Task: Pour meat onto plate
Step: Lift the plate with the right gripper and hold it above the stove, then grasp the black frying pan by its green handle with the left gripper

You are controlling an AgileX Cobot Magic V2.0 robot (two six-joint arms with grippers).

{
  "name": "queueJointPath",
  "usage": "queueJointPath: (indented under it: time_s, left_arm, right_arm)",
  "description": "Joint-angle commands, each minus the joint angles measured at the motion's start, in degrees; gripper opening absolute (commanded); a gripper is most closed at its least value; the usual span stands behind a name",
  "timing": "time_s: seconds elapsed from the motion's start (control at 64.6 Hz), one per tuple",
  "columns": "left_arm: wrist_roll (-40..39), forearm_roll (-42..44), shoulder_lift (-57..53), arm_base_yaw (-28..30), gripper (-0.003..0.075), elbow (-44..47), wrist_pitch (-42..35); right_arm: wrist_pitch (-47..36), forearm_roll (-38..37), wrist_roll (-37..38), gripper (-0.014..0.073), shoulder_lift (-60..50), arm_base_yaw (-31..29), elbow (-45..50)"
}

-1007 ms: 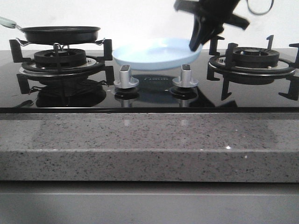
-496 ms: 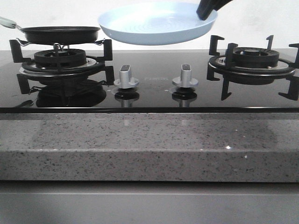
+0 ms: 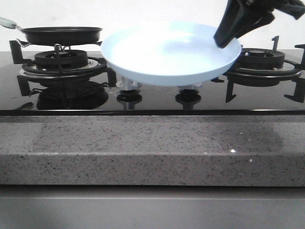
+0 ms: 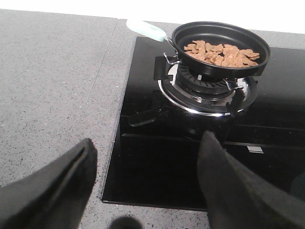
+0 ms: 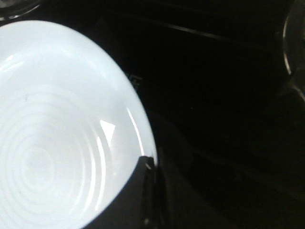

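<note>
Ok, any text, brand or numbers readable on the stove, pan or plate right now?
No legible text in any view.
Hob glass: faint pale print beside the plate rim, too blurred to read.
Frying pan, its handle and the plate: no markings visible.

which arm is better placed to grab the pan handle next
Left. Its tool is open and empty, facing the pan of meat. The right tool is busy holding the plate.

You've got the right hand [image 3: 228, 37] clamped on plate [image 3: 167, 59] rim, plate airborne over stove knobs, tilted twd camera. Pan [image 3: 62, 34] sits on left burner [image 3: 59, 62].
</note>
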Motion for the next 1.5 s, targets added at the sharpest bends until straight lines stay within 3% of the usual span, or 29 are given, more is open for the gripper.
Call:
queueJointPath:
  time_s: [0.0, 0.666, 0.852, 1.068, 1.192, 1.316, 1.487]
  left_arm:
    - [-0.1, 0.0, 0.3, -0.4, 0.0461, -2.1, -4.6]
    - [-0.1, -1.3, 1.0, -0.4, 0.0461, -2.1, -4.4]
    - [0.0, -1.3, 4.7, -0.4, 0.0466, -5.7, -2.3]
    - [1.3, -0.8, 14.4, -0.1, 0.0616, -13.6, 2.9]
    - [2.4, -2.0, 21.1, 1.8, 0.0620, -18.0, 5.0]
    - [9.4, -10.4, 27.0, 6.1, 0.0620, -22.0, 6.0]
    - [24.3, -31.1, 35.8, 13.7, 0.0620, -28.2, 9.6]
  right_arm:
    - [-5.0, 2.0, -1.1, -0.0113, -2.5, 0.8, -0.9]
    - [-5.5, 1.8, -1.1, -0.0113, 1.6, 0.9, -0.9]
    - [-5.5, 1.8, -1.1, -0.0113, 1.6, 0.9, -0.9]
    - [-5.3, 1.8, -1.1, -0.0113, 1.6, 0.9, -0.9]
    - [-5.3, 1.8, -1.1, -0.0113, 1.6, 0.9, -0.9]
    - [-5.3, 1.8, -1.1, -0.0113, 1.6, 0.9, -0.9]
    - [-5.3, 1.8, -1.1, -0.0113, 1.6, 0.9, -0.9]
